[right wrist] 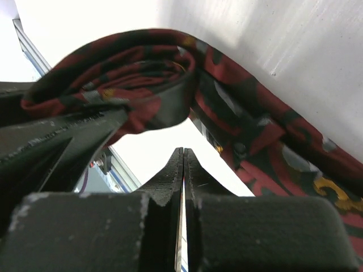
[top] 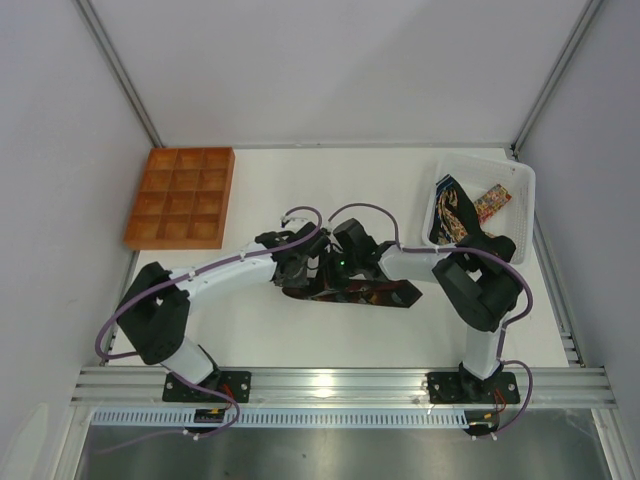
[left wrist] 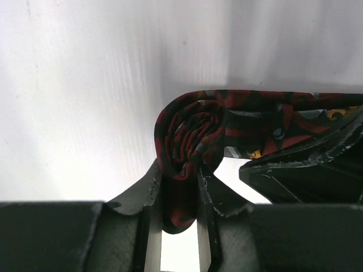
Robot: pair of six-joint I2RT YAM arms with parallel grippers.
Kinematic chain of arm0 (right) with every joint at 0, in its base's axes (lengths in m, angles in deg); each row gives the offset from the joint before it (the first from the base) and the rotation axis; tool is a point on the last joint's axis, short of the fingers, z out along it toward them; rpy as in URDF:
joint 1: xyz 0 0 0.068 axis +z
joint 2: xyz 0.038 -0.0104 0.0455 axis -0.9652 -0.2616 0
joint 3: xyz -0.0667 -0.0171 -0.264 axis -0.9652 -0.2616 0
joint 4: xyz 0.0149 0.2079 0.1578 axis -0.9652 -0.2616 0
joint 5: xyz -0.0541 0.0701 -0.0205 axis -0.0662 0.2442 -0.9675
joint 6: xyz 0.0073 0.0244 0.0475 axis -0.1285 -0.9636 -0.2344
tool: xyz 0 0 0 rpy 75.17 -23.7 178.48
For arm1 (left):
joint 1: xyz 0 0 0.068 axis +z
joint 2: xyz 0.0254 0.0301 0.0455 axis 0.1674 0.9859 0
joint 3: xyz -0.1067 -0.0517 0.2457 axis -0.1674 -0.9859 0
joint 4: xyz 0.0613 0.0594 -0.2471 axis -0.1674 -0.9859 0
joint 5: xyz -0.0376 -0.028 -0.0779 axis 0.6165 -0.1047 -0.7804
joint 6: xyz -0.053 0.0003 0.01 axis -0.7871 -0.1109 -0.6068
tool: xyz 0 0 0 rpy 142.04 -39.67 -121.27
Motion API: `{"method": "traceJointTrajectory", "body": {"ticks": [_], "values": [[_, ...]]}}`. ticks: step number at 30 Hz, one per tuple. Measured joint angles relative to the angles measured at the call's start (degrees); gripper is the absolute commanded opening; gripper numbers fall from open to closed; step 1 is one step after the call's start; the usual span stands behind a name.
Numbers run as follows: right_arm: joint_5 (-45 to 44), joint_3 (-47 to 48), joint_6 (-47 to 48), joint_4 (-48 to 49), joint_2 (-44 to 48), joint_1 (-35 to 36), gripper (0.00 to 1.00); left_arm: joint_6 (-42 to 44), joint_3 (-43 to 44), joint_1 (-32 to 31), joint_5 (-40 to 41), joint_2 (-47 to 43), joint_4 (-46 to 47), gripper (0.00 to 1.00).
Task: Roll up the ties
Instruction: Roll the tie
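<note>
A maroon and black patterned tie (top: pixel 375 293) lies in the middle of the table, its left part wound into a roll (left wrist: pixel 190 133). My left gripper (top: pixel 305 268) is shut on the roll, the fabric pinched between its fingers (left wrist: pixel 207 187). My right gripper (top: pixel 335 272) is shut and empty, just under the roll (right wrist: pixel 125 73), with the unrolled length (right wrist: pixel 266 141) running off to the right. More patterned ties (top: pixel 455 210) lie in a white basket at the back right.
An orange compartment tray (top: pixel 180 197) sits at the back left. The white basket (top: pixel 520 180) stands at the back right near the wall. The two arms meet closely over the tie at the table's middle.
</note>
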Motion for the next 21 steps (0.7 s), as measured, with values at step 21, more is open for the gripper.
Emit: {"method": "traceJointTrajectory", "body": {"ticks": [21], "values": [[4.22, 7.10, -5.40, 6.82, -10.64, 0.02, 0.00, 0.68, 0.00, -1.62, 4.90, -0.11, -2.19, 0.01]]}}
